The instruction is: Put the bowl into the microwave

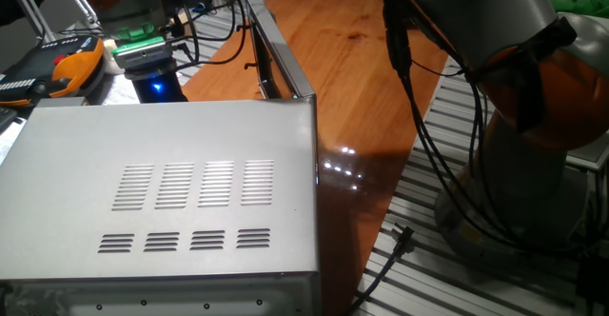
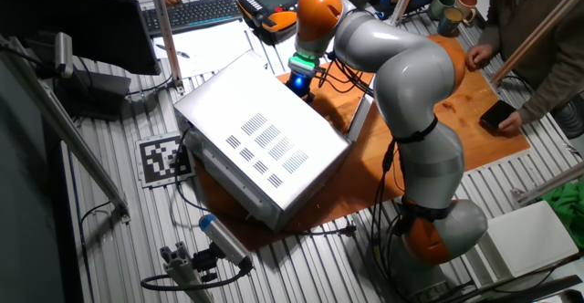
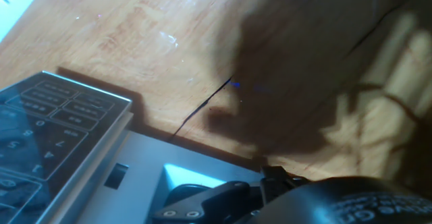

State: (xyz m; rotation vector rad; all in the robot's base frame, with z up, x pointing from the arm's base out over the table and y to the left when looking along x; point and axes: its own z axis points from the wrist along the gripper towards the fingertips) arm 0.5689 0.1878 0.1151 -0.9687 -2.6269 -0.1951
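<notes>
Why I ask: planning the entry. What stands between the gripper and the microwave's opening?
Nothing visible does. The door is swung open and the gripper hangs at the front of the microwave. The opening itself is hidden, and the bowl shows in no view.

Black keyboard (image 2: 190,13) up top on the worktop (image 2: 109,171), orange teach pendant (image 2: 270,2) just beside it. Printed marker tag (image 2: 162,158) on the slotted aluminium, near the wooden board (image 1: 357,59). Mugs (image 2: 447,0) clustered at the far corner. Black power plug (image 1: 402,237) lying loose off the board's edge.
</notes>
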